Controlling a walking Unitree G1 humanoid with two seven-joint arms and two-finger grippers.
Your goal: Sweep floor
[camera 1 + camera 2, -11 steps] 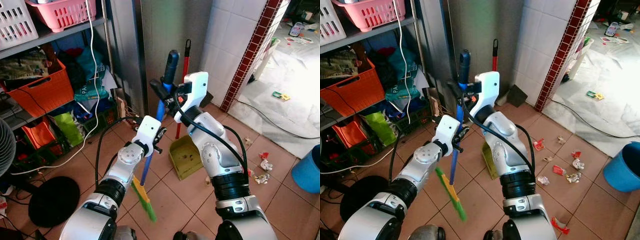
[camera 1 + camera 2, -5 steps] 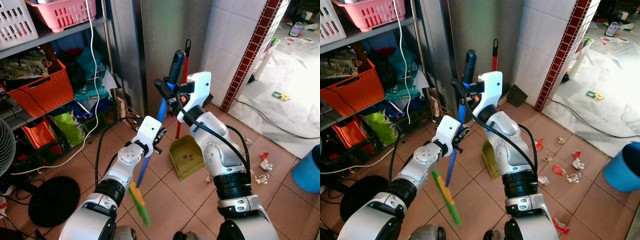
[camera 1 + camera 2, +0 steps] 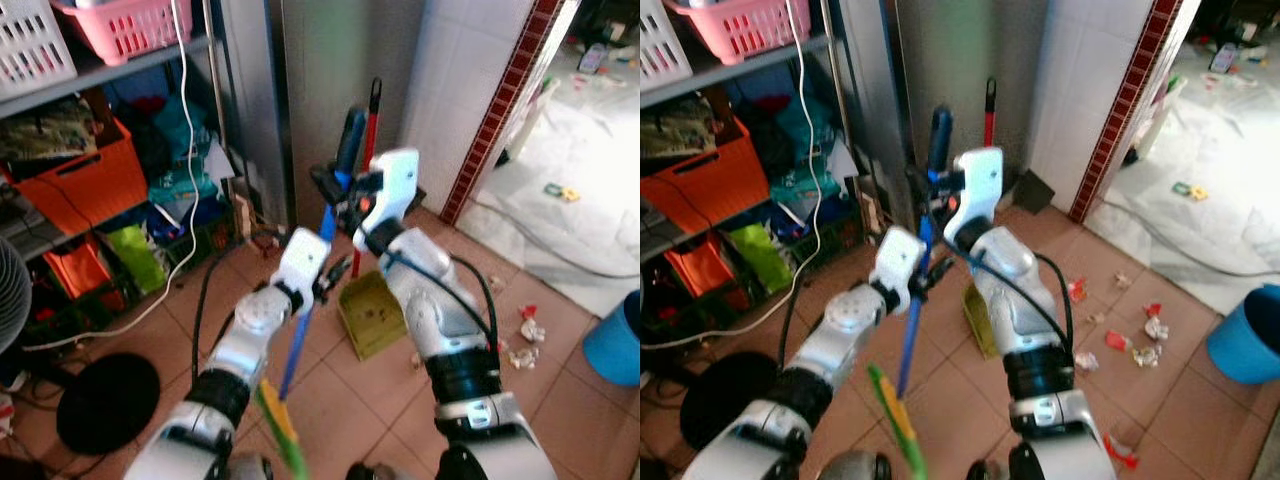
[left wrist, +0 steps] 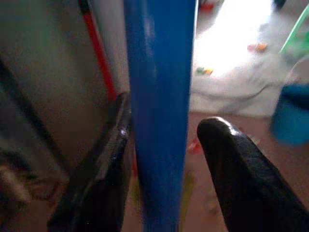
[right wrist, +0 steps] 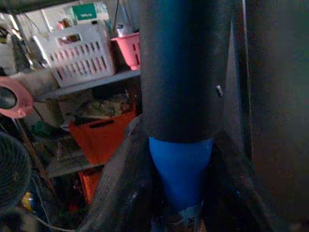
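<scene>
left eye view, right claw clamps blue broom [image 3: 300,335], left claw open around it, shelving left, tiles right

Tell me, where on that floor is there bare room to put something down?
Bare tiles lie between the yellow dustpan and the black round base, under the broom. It is crowded by the shelf and near the litter beside the blue bin.

Terracotta tiled floor [image 3: 350,385], white tiled wall [image 3: 455,80], cluttered metal shelving [image 3: 110,70], bright doorway
</scene>
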